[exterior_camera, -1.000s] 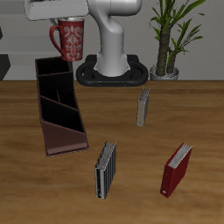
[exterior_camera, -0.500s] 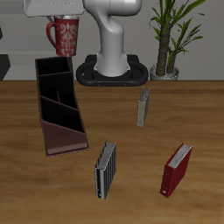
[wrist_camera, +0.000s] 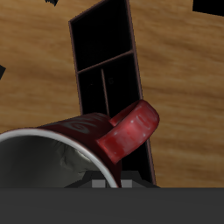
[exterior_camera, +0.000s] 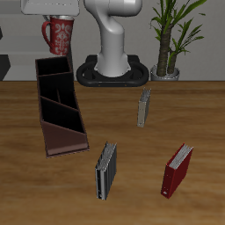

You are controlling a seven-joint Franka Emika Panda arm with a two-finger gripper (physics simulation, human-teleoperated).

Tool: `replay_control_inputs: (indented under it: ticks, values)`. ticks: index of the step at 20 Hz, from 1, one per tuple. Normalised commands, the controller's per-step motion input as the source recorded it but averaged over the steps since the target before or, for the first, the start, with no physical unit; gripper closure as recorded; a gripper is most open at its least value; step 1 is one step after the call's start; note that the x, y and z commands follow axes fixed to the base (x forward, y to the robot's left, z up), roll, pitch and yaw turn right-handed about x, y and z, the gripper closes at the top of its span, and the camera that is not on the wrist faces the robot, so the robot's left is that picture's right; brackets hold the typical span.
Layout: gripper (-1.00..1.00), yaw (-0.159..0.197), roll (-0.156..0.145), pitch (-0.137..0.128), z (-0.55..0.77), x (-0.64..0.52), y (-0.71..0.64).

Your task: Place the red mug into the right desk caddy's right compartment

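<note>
Your jaws grip the red mug [exterior_camera: 60,36] by its rim, holding it in the air above the back end of the right desk caddy [exterior_camera: 58,106]. Seen from the wrist, the mug's handle [wrist_camera: 129,130] hangs over the caddy [wrist_camera: 112,81] on the desk [exterior_camera: 167,114].

Even, flat light falls from overhead, soft and without glare. No shadows show under the upright books or at the robot's base [exterior_camera: 112,72]. The table [exterior_camera: 176,123] is evenly bright, the caddy's [exterior_camera: 58,105] cells nearly black. Renders are crisp but coarse and pixelated; the wrist view's close red mug [wrist_camera: 79,149] looms, stretched.
</note>
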Motion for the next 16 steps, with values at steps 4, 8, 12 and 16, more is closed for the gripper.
replay_control_inputs:
  ticks: [4, 8, 12, 16]
  values:
    - [1.0, -0.014, -0.078, 0.049, -0.22, -0.19, -0.38]
    - [1.0, -0.007, -0.042, 0.044, -0.21, -0.07, -0.18]
    - [1.0, 0.03, -0.003, 0.037, -0.2, -0.13, 0.02]
    - [1.0, 0.027, 0.005, 0.025, -0.17, -0.13, 0.1]
